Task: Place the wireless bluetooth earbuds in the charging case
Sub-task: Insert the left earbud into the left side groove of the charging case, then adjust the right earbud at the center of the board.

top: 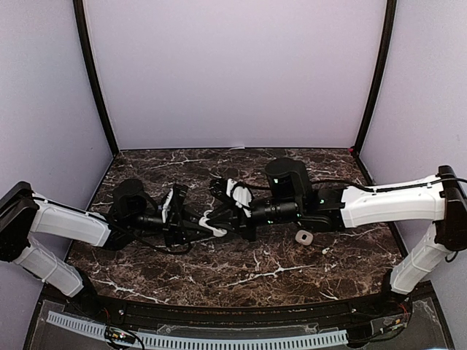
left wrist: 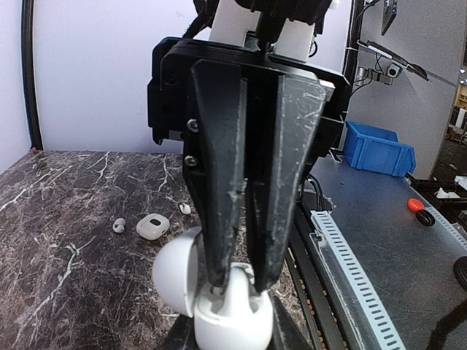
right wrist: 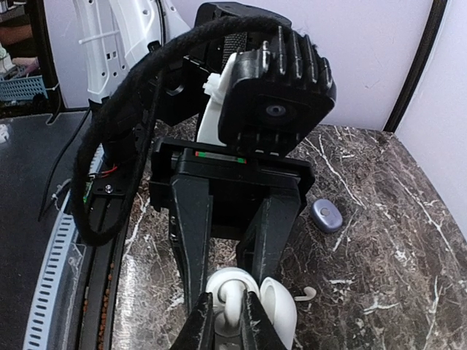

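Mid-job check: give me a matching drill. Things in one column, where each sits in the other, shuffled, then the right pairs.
Things:
1. open white case
2. lavender case
3. blue bin
4. closed white case

Places:
A. off the table, on the grey bench
B. gripped by the left hand
C. on the marble table top beside a white earbud, left wrist view
D. on the marble, in the right wrist view

Pairs: 1-B, 2-D, 3-A, 4-C
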Tool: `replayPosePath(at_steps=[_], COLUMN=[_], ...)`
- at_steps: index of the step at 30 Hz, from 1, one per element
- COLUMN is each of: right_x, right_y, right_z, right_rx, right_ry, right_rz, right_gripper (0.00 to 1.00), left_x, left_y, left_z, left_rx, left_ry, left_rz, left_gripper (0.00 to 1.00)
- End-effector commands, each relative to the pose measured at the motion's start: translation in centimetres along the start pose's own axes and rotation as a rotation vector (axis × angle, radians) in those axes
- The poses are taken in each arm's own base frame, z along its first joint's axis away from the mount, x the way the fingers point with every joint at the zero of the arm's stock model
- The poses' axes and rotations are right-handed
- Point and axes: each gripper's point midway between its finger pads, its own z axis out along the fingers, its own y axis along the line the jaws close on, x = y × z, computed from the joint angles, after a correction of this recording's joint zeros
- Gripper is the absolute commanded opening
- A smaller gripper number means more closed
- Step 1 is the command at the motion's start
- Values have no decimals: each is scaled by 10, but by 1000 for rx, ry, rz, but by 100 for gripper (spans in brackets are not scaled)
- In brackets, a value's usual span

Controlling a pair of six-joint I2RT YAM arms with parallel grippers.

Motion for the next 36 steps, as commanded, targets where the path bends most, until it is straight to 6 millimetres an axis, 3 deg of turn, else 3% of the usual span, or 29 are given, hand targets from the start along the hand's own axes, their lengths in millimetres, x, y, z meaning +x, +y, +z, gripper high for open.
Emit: replayPosePath(at_steps=[1, 8, 14, 18, 22, 28, 31, 36], right_x=[-26, -49, -36, -1, 63, 163, 194, 226], right_y=[6, 6, -20, -57, -95, -123, -134, -165], right_z=[-7, -37, -52, -72, -110, -174, -186, -191], right_rx=[-11, 12, 119, 268, 463, 729, 784, 819], right_ry=[-67, -161, -112, 12, 215, 443, 508, 610], right_rz=[-24, -20, 59, 223, 450, 757, 860, 913], right_gripper=[16, 20, 16, 15, 15, 16, 15, 13], left_x=[-10, -10, -8, -4, 1, 1, 2, 1], left_y=[-5, -5, -3, 0, 2, 7, 11, 13], left_z=[-2, -3, -4, -6, -7, -6, -7, -9], left_rx=[6, -6, -24, -56, -72, -92, -109, -118], left_ry=[-24, -27, -26, -31, -40, -67, -65, -68], left_rz=[34, 35, 14, -4, -15, -13, -12, -16], left_gripper=[15, 15, 15, 15, 15, 15, 15, 15])
